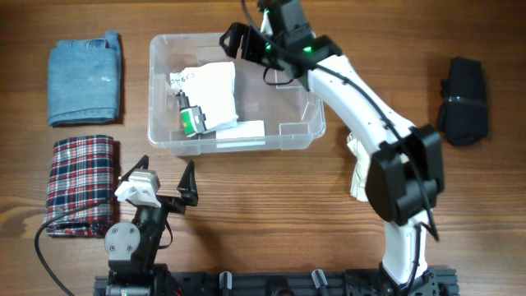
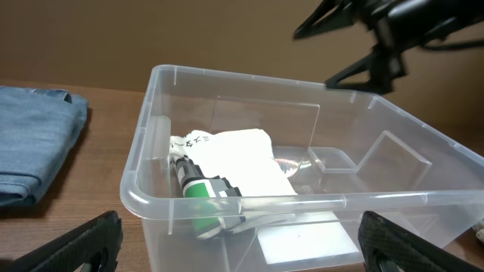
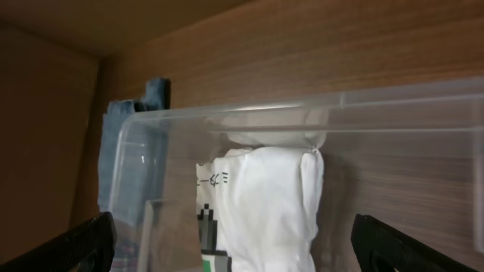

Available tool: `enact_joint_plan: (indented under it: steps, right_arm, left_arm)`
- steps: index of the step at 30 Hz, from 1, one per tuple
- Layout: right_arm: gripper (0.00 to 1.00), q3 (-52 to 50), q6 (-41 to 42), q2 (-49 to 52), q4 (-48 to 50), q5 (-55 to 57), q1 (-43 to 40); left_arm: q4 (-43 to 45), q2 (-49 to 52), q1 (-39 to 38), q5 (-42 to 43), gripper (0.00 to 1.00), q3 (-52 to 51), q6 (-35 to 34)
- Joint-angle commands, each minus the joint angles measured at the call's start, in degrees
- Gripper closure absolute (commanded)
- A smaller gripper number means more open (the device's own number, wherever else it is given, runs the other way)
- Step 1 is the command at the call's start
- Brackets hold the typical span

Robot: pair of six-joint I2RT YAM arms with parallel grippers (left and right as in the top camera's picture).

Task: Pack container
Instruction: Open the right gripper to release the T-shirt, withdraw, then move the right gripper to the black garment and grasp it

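Where the left gripper [image 1: 167, 168] is held nearest the base, its jaws are spread wide and nothing is grasped; a plaid cloth [image 1: 78, 185] is laid just beside it. The container [image 1: 238, 146] is set at mid-table, with a white bag [image 1: 209, 90] and a green-and-black item [image 1: 191, 119] inside. Above its far rim the right gripper [image 1: 251, 53] is seen released and empty.

Wood-grain table [image 1: 271, 189]; plain brown wall [image 2: 151, 30] behind; soft, even light.
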Motion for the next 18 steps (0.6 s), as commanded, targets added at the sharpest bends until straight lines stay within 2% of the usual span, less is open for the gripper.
enact_joint_plan:
  steps: [1,4,9,13,14,18]
  right_arm:
    - [0.0,1.05,-3.82,-6.27,-5.49,7.54,-3.48]
    - [0.0,1.05,-5.73,-10.93,-10.67,13.11,-9.05]
    - [0.0,1.05,-20.24,-15.76,-22.14,17.0,-22.67]
    - [0.0,1.01,-31.74,-14.25,-32.68,19.06,-33.4]
    - [0.0,0.87,-36.89,-13.29,-35.87,19.04,-36.96]
    - [0.0,0.0,-47.45,-11.34,-39.3,16.24,-45.16]
  left_arm:
    - [-0.13,-0.31,0.37,-0.48,0.0,-0.17,-0.33]
    - [-0.13,-0.31,0.37,-0.48,0.0,-0.17,-0.33]
    - [-0.13,-0.31,0.37,-0.48,0.0,-0.17,-0.33]
    - [-0.13,-0.31,0.37,-0.48,0.0,-0.17,-0.33]
    - [-0.13,-0.31,0.37,-0.48,0.0,-0.17,-0.33]
    - [-0.13,-0.31,0.37,-0.48,0.0,-0.17,-0.33]
